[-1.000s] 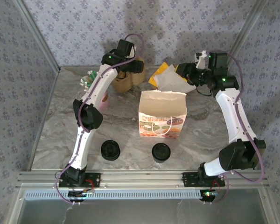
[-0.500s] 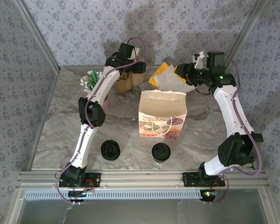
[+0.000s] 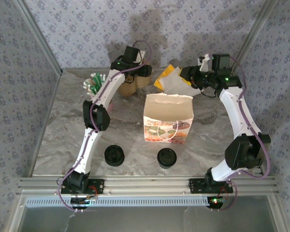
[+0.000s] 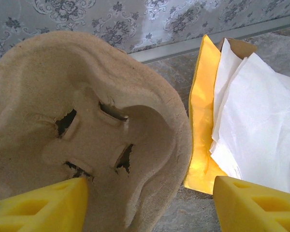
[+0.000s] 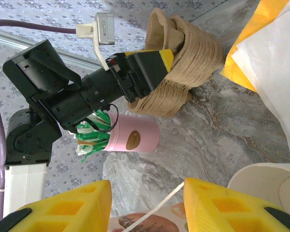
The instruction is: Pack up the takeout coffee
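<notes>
The takeout coffee (image 3: 166,157), a small cup under a black lid, stands near the front edge, in front of the printed paper bag (image 3: 167,118). My left gripper (image 3: 139,71) is at the back, over a stack of brown pulp cup carriers (image 3: 129,84). In the left wrist view its yellow fingers (image 4: 38,208) stand apart, open, either side of the top carrier's rim (image 4: 154,164). My right gripper (image 3: 187,75) hangs at the back right, open. Its fingers (image 5: 217,205) hold nothing, and the bag's white string handle (image 5: 152,210) runs below the gap.
A low pile of black lids (image 3: 114,155) sits left of the coffee. A pink holder of green and white sticks (image 3: 94,83) stands beside the carriers. White napkins on yellow paper (image 3: 176,82) lie at the back. The paper bag's cream rim (image 5: 270,186) shows near my right fingers.
The left arm has reached further back and right over the carrier stack, its jaws narrowing. The right gripper has shifted slightly left.
</notes>
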You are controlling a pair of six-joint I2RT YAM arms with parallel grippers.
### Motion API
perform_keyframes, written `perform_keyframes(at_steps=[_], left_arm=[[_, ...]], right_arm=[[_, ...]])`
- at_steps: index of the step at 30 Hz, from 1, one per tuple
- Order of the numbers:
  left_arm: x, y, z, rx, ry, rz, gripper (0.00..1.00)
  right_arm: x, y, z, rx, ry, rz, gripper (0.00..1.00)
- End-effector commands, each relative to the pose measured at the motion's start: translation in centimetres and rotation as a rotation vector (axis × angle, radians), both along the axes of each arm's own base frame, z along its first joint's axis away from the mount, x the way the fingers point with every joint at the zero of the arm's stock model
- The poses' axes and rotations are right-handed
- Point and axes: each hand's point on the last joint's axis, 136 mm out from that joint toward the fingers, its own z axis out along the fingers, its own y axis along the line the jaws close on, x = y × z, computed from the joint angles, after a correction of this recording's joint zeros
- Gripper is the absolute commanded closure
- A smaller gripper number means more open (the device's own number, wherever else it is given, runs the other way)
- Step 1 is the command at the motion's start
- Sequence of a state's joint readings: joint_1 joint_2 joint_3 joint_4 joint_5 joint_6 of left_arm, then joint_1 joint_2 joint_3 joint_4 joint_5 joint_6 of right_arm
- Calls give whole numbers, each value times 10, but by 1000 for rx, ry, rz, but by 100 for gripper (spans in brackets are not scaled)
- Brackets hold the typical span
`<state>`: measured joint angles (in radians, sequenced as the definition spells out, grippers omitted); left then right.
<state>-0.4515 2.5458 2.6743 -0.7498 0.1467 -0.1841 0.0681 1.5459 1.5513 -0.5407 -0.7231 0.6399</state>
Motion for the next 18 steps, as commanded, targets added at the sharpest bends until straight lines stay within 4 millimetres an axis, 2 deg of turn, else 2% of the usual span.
perform_keyframes(at_steps=[1, 4, 10, 18], left_arm=[[6, -7, 6, -21, -39, -22, 37], [11, -6, 3, -20, -46, -11, 42], [17, 0, -1, -14, -55, 7, 45], [17, -3, 8, -19, -79, -1, 62]], right_arm=[[0, 6, 5, 15, -24, 31, 55], [1, 8, 5, 16, -26, 35, 55], [3, 9, 4, 18, -25, 39, 55], [4, 11, 2, 21, -22, 42, 56]])
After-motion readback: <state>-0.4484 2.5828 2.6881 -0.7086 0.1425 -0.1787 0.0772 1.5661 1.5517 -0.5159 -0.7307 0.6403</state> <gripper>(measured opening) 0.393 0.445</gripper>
